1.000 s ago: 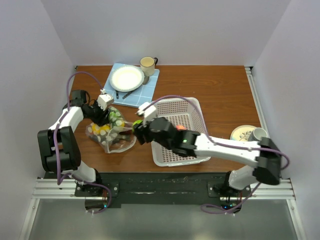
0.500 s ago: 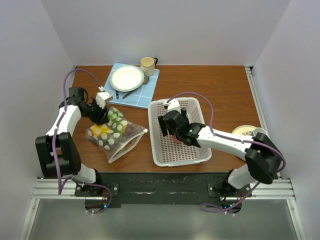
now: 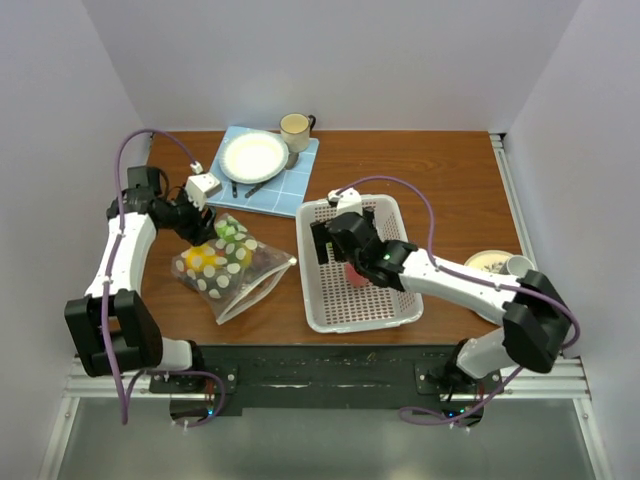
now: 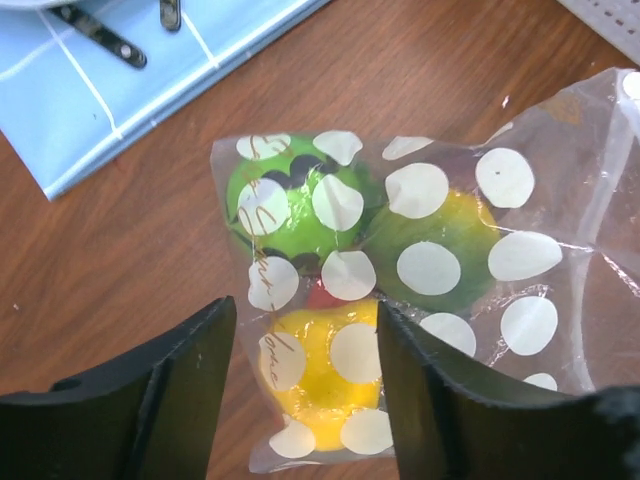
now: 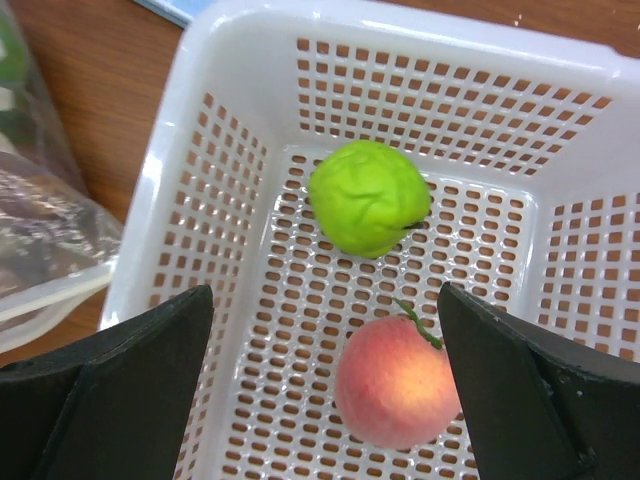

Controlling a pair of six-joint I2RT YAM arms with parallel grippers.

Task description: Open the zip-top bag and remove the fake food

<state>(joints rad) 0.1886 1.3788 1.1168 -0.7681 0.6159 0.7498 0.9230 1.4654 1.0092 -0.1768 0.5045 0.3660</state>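
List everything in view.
zip-top bag: one, clear, white dots, left of basket
fake food: several, green, yellow, red, in the bag
lumpy piece: one, green, in the basket
peach: one, orange-pink, in the basket
basket: one, white, table centre
mat: one, light blue, far side
plate: one, white, on the mat
mug: one, cream, by the plate
dish: one, pale, right edge
cup: one, grey, right edge
left pincer: one, black, open over the bag
right pincer: one, black, open over the basket

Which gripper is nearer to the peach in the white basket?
Right. The right gripper hangs over the peach; the left gripper is away, above the zip-top bag.
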